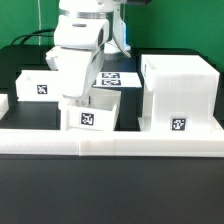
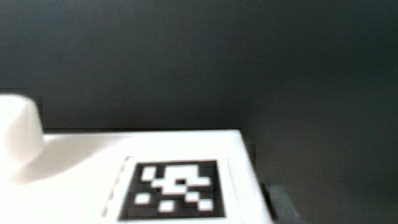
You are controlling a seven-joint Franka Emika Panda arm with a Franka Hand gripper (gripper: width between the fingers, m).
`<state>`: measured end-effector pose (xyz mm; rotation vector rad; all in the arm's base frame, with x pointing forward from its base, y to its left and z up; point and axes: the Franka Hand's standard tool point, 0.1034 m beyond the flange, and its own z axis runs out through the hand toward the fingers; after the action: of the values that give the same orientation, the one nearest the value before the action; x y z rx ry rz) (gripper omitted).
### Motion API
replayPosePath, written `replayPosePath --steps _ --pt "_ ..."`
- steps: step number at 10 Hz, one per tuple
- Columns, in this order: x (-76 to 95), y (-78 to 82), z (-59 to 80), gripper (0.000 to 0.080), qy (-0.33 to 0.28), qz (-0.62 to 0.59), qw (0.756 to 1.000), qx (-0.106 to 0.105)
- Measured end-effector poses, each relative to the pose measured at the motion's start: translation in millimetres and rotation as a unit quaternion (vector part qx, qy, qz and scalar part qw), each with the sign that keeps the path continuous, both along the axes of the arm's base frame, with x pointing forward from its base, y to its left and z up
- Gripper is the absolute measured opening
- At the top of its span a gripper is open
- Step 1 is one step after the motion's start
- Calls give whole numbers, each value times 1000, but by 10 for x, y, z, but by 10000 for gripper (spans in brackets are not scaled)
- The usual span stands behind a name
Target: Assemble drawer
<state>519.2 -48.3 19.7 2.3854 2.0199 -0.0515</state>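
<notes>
Holding: pincer gripping small drawer box's wall | opening: cannot tell

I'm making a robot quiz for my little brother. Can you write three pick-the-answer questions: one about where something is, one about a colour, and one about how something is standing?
1. Where is the small box?
A) under the arm, in the middle
B) on top of the big box
C) far off in a back corner

2. What colour is the table?
A) red
B) black
C) yellow

3. How is the big box?
A) squashed flat
B) standing flat on the table
C) hanging in the air from the arm

Answers:
1 A: the arm reaches down right over it.
2 B: the bare surface is black.
3 B: it sits flat at the exterior view's right, away from the arm.
</notes>
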Motion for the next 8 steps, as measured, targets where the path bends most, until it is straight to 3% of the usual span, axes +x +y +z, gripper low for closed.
replayPosePath --steps 2,8 --pt "32 129 15 42 5 -4 1000 5" --pt "23 165 -23 42 4 -6 1000 6"
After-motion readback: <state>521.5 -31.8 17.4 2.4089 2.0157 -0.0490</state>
